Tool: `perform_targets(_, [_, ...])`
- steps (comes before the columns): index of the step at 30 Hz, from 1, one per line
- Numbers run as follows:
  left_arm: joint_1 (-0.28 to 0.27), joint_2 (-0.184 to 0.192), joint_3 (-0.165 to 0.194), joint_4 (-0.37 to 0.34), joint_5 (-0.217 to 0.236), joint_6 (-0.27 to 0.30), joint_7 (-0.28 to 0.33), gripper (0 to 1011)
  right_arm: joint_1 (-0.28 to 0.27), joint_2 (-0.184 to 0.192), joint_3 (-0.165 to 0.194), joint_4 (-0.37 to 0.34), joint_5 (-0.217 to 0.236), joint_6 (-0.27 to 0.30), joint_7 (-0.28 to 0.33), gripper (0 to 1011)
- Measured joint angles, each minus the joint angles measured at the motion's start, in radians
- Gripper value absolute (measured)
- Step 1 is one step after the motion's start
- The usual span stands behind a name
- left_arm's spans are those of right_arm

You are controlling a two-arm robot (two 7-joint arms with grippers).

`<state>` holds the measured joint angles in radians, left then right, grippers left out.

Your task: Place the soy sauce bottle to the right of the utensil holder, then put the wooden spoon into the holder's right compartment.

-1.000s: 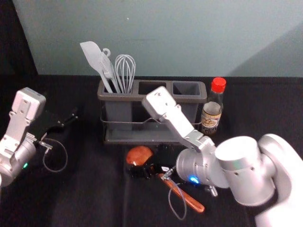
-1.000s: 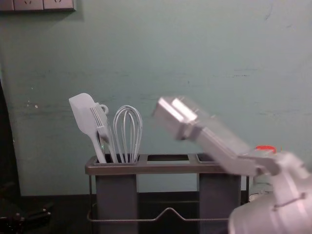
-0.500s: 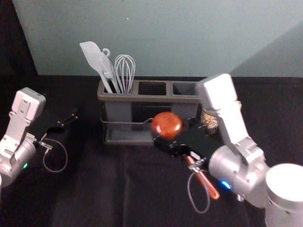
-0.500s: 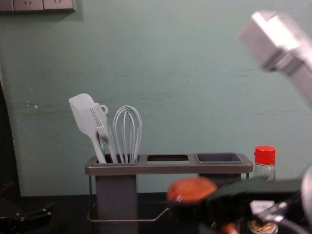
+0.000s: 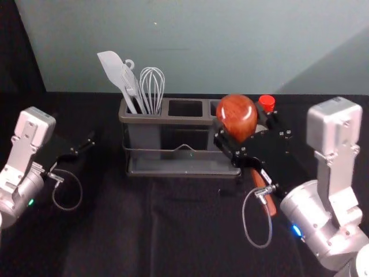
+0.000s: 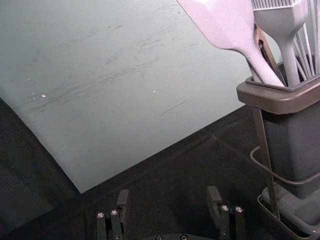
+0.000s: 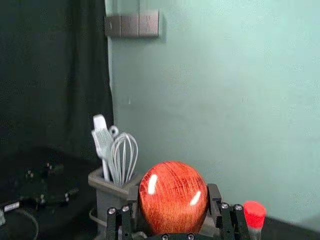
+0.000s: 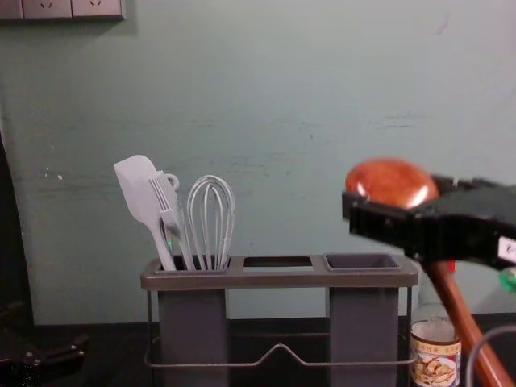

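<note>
With the red-capped glass soy sauce bottle (image 8: 436, 361) right of the grey plastic utensil holder (image 8: 278, 279), the right gripper (image 7: 173, 194) before it pinches the glossy brown wooden spoon (image 5: 237, 115), 1 insertion apparently remaining, the spread left gripper (image 6: 168, 192) idle at left.

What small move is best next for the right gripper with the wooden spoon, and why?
Probably lift the right gripper, bringing the spoon handle over the right compartment: the handle slants down outside the holder, its lower part below rim height.
</note>
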<state>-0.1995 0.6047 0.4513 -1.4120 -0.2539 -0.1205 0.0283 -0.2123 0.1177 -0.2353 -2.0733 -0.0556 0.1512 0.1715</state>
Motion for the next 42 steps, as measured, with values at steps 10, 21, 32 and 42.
perform_targets(10, [0.000, 0.000, 0.000, 0.000, 0.000, 0.000, 0.000, 1000, -0.015, 0.023, -0.008, 0.018, -0.008, -0.116, -0.022, 837])
perform_targets(21, [0.000, 0.000, 0.000, 0.000, 0.000, 0.000, 0.000, 1000, -0.015, 0.024, -0.009, 0.019, -0.008, -0.129, -0.021, 837])
perform_targets(32, [0.000, 0.000, 0.000, 0.000, 0.000, 0.000, 0.000, 1000, -0.015, 0.025, -0.004, 0.025, -0.004, -0.140, -0.021, 837])
perform_targets(42, [0.000, 0.000, 0.000, 0.000, 0.000, 0.000, 0.000, 1000, 0.162, 0.063, -0.016, 0.092, 0.009, -0.151, 0.046, 837])
